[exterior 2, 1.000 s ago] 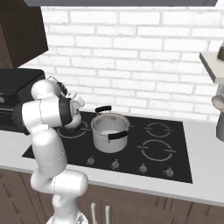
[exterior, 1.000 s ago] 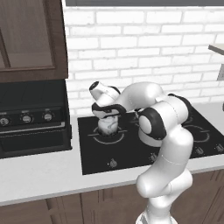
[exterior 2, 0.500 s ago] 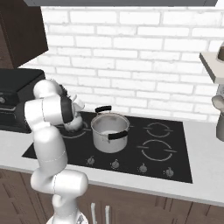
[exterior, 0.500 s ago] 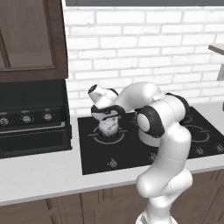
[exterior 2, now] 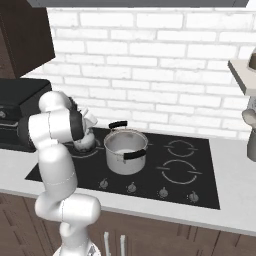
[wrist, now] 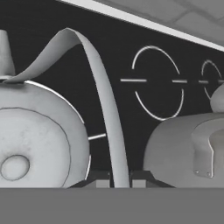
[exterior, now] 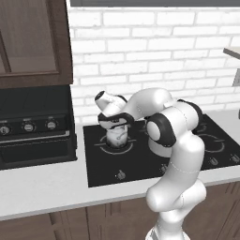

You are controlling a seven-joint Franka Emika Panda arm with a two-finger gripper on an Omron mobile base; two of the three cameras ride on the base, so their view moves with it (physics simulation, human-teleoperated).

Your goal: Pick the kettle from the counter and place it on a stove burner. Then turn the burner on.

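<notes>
The small silvery kettle (exterior: pixel 117 137) stands on the left stove burner (exterior: pixel 101 146) of the black cooktop. My gripper (exterior: pixel 116 121) is right above it, shut on the thin arched handle. In the hand view the handle (wrist: pixel 103 100) runs down between my gripper's (wrist: pixel 119 182) two fingertips, with the kettle's round lid (wrist: pixel 33 144) to the left. From the right base view my arm covers part of the kettle (exterior 2: pixel 86 142). The pale counter (exterior: pixel 42 187) stretches in front of and to the left of the cooktop.
A steel pot (exterior 2: pixel 125 150) with black handles stands on the cooktop just right of the kettle. A row of small knobs (exterior 2: pixel 131 187) lines the cooktop's front edge. A black boxy appliance (exterior: pixel 33 126) with dials stands on the left. Two bare burner rings (exterior 2: pixel 179 160) lie to the right.
The hand and the kettle have sunk very slightly toward the cooktop. Nothing else has moved.
</notes>
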